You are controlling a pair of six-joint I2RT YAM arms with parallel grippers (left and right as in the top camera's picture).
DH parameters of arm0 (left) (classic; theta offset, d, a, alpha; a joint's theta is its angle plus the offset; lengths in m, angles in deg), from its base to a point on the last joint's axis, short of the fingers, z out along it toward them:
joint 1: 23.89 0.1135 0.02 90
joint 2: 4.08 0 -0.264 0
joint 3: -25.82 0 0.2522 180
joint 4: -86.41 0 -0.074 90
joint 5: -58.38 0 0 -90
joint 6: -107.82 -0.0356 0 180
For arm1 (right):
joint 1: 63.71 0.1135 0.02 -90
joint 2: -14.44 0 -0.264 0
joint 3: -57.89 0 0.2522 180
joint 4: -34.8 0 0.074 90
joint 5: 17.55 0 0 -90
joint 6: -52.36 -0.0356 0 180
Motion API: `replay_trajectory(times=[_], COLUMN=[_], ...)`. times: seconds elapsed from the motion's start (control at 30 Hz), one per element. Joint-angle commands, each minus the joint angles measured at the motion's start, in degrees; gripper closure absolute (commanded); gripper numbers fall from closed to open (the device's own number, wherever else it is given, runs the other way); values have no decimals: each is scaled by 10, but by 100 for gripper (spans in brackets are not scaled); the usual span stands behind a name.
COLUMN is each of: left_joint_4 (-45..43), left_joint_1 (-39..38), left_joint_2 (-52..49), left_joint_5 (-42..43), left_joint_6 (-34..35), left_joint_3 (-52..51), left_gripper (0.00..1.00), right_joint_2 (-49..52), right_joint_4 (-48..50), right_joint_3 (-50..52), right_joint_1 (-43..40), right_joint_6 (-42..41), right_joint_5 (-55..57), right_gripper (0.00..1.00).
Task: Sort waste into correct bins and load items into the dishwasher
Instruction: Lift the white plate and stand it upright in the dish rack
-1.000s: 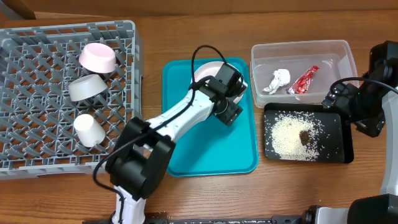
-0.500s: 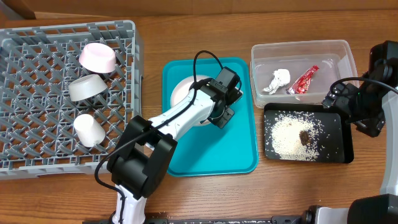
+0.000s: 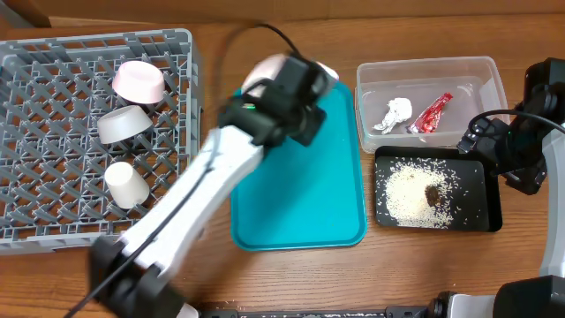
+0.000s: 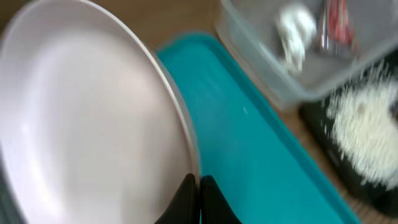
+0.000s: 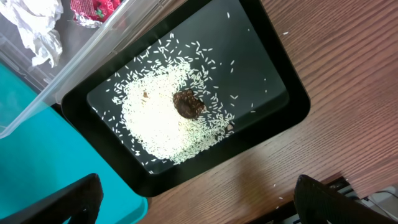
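Your left fingers [image 4: 184, 198] are closed on the rim of the large white plate [image 4: 93, 124], pinching its edge between them. From overhead the arm and plate are motion-blurred, but you can see the plate over the far end of the teal tray [image 3: 300, 194], near the corner of the grey dish rack [image 3: 53, 203]. The plate is lifted clear of the tray. The rack already holds three things along its right half: the pinkish dish [image 3: 139, 81] farthest back, the grey bowl [image 3: 122, 124] just in front of it, and the small white cup [image 3: 125, 184] lying on its side nearest you. To the right of the teal tray, the clear tub [image 3: 481, 66] contains the crumpled tissue [image 3: 397, 113] and the red wrapper [image 3: 430, 113], side by side. Just in front of the tub sits the black tray [image 3: 490, 190], with the rice [image 3: 408, 194] spread in a loose heap and the brown lump [image 3: 433, 194] resting on the heap's right side. Your right fingers [image 5: 74, 202] are spread wide with nothing between them, hanging over the black tray's edge and the wooden desk [image 3: 424, 265].
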Motion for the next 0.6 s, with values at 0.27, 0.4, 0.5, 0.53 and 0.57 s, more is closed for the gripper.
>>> replay_trajectory(times=[0.27,0.4,0.5,0.53,0.57], left_joint_4=[31,30,32,32,32], left_joint_1=[284,357,395,406,417], left_joint_2=[70,30,-1,-11,-21], left_joint_5=[305,431,479,491,501], left_joint_6=[97,77,75,75,74], left_joint_3=[14,14,14,14,14], left_gripper=[96,96,96,96,96], right_joint_2=[-9,-9,-9,-9,-9], right_joint_4=[0,0,0,-1,-1], right_joint_3=[-5,-5,-5,-5,-5], right_joint_1=[-1,-1,-1,-1,-1], right_joint_6=[3,3,3,3,3], right_joint_5=[-3,-3,-3,-3,-3], right_gripper=[0,0,0,0,0])
